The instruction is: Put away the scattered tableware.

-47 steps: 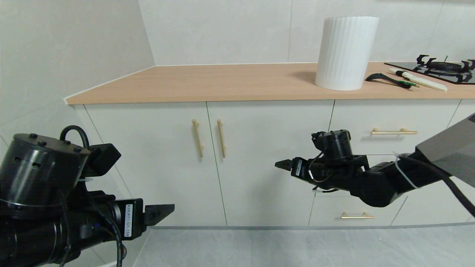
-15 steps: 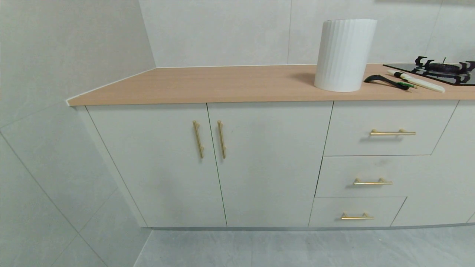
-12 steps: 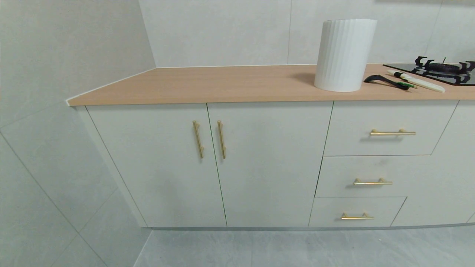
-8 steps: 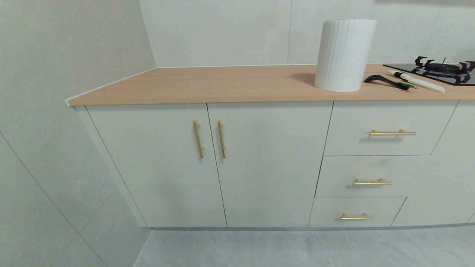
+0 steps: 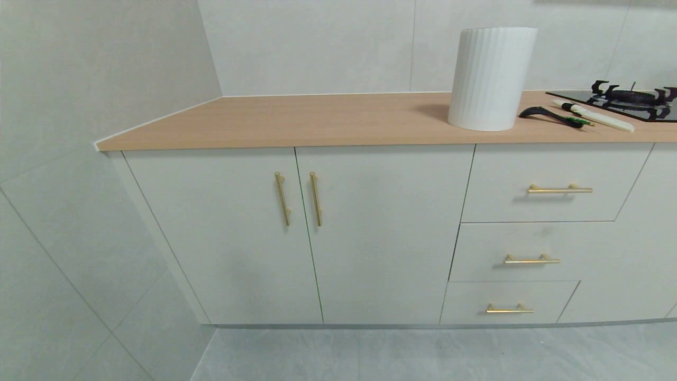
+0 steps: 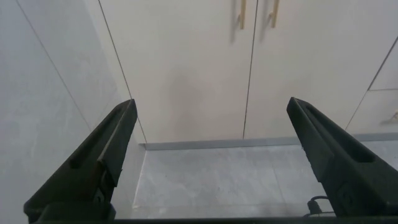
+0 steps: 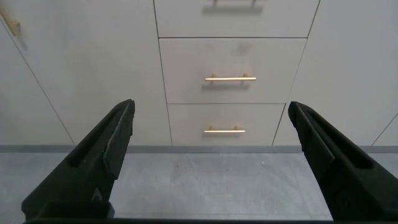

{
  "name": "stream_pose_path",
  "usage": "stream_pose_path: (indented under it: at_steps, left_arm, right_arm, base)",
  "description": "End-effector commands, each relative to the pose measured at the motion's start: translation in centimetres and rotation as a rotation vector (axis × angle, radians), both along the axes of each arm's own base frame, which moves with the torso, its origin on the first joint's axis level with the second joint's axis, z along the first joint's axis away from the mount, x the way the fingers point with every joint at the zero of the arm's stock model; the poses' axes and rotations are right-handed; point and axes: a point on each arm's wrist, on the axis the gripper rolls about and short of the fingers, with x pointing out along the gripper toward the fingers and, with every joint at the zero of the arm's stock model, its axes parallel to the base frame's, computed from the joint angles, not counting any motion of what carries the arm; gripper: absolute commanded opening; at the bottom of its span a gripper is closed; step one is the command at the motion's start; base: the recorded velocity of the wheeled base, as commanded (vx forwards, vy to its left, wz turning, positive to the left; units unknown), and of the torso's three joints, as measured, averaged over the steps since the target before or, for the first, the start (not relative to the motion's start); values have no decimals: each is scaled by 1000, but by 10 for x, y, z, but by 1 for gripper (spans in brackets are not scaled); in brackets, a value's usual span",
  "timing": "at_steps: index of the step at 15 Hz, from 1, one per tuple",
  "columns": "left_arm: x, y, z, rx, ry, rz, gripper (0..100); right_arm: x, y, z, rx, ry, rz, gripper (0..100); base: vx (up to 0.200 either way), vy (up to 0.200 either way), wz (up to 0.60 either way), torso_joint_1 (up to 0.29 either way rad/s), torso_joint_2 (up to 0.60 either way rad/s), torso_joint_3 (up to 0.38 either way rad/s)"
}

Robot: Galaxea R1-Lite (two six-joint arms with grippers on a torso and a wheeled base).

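Left gripper [image 6: 211, 162]: fingers spread wide, nothing between them. It faces the lower part of the double cabinet doors [image 6: 186, 74], just above the grey floor [image 6: 236, 180].

Right gripper [image 7: 211, 162]: fingers spread wide, nothing between them. It faces the drawer stack [image 7: 230, 68], with two gold bar handles [image 7: 230, 78] in line between its fingers.

Tableware location: far right end of the wooden countertop [image 5: 317, 119]. A black utensil [image 5: 545, 114] lies just right of a tall white ribbed container [image 5: 492, 79]. A white utensil [image 5: 597, 117] with a black band lies beside it, along the near edge of the gas hob [image 5: 629, 98]. Whether it rests on the hob glass cannot be determined.

Obstructions: the ribbed container stands at the left of the utensils, close to the black one.

Limits of view: the hob is cut off at the right edge. The exact type of each utensil is too small to make out.
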Motion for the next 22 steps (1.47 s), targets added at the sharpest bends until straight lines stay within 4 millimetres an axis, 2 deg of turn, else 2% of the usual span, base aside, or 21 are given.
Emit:
stream_pose_path:
  at_steps: [1, 10, 22]
  left_arm:
    - [0, 0, 0, -2, 0, -1, 100]
    - [0, 0, 0, -28, -1, 1, 100]
    - [0, 0, 0, -26, -1, 1, 100]
  right_arm:
    - [0, 0, 0, 0, 5, -1, 100]
    - [0, 0, 0, 3, 5, 2, 100]
    - [0, 0, -1, 8, 6, 0, 100]
  base:
    - [0, 0, 0, 0, 0, 0]
    - [0, 0, 0, 0, 0, 0]
    - [0, -200, 0, 1, 2, 4]
